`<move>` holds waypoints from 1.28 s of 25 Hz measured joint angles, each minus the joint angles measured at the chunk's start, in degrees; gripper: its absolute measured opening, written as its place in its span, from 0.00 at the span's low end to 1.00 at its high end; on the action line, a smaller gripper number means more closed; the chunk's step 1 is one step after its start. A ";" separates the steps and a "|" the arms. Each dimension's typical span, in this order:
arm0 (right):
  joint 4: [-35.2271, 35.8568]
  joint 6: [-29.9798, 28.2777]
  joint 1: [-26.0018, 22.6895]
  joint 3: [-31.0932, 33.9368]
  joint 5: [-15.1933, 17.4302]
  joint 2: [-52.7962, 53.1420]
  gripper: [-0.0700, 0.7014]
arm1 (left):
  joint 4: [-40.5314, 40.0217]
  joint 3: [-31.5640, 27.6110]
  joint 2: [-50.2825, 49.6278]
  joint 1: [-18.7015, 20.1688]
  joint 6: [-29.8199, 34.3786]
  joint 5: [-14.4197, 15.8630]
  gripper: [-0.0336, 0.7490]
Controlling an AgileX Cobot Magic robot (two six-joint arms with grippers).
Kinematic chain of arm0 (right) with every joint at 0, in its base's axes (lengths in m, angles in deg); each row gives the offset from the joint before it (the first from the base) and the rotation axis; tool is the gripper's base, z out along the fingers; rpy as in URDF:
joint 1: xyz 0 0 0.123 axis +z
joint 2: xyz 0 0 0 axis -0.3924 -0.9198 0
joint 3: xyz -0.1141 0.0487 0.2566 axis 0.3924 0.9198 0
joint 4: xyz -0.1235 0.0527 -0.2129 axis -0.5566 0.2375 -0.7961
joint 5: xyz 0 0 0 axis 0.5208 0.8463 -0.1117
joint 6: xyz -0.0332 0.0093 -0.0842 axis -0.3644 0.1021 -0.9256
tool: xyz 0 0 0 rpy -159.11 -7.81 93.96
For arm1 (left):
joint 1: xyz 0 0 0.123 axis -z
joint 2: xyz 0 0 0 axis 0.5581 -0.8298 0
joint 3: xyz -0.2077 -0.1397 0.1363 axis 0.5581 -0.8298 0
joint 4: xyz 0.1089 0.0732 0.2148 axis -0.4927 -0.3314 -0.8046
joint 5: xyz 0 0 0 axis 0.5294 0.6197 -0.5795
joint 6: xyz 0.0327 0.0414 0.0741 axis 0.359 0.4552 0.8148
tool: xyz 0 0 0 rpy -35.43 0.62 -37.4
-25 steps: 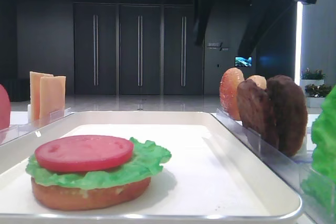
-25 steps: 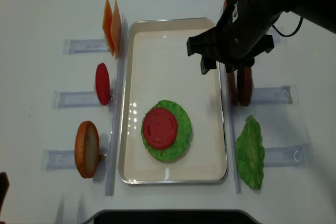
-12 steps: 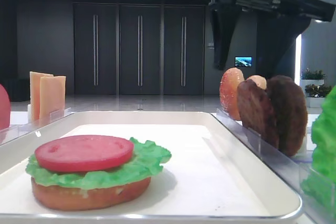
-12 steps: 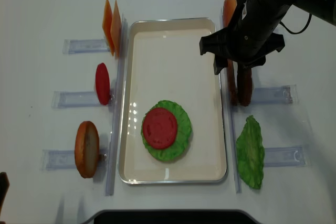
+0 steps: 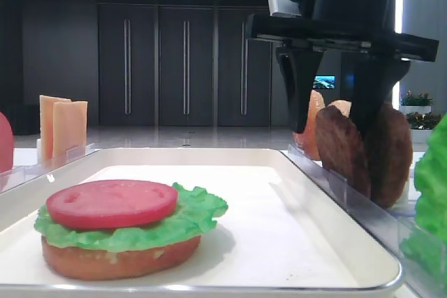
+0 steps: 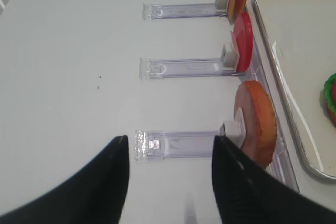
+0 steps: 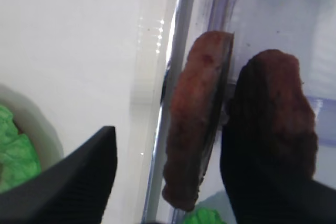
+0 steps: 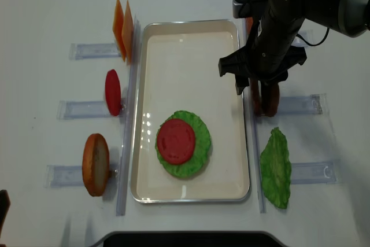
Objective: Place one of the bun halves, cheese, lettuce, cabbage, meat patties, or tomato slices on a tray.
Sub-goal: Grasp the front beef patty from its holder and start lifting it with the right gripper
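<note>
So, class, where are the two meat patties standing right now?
In the overhead view the meat patties stand upright right of the tray, behind the lettuce leaf, under the right gripper.

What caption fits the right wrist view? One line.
Open right end effector straddles the nearer meat patty beside the tray.

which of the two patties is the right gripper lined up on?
The patty nearer the tray: it stands between the open right gripper's fingers. The outer patty sits partly behind one finger.

Two thick round dark-brown grainy meat patties: upright on edge, side by side. Nearer patty stands between the spread black fingers; the second patty sits against the other finger.
</note>
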 joint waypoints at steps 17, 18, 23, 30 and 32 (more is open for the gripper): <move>-5.20 0.00 0.00 0.00 -1.15 -0.88 0.30 | 0.00 0.00 0.00 0.00 0.00 0.00 0.54; -5.20 0.00 0.00 0.00 -1.01 -0.88 0.27 | 0.00 0.00 0.00 0.00 0.00 0.00 0.54; -5.73 0.58 -0.02 0.00 -0.47 -0.88 0.24 | 0.00 0.00 0.00 0.00 0.00 0.00 0.54; -5.74 0.89 0.84 -0.70 1.85 0.08 0.24 | 0.00 0.00 0.00 0.00 0.00 0.00 0.54; -6.36 1.40 1.65 -1.57 3.06 1.87 0.24 | 0.00 0.00 0.00 0.00 0.00 0.00 0.54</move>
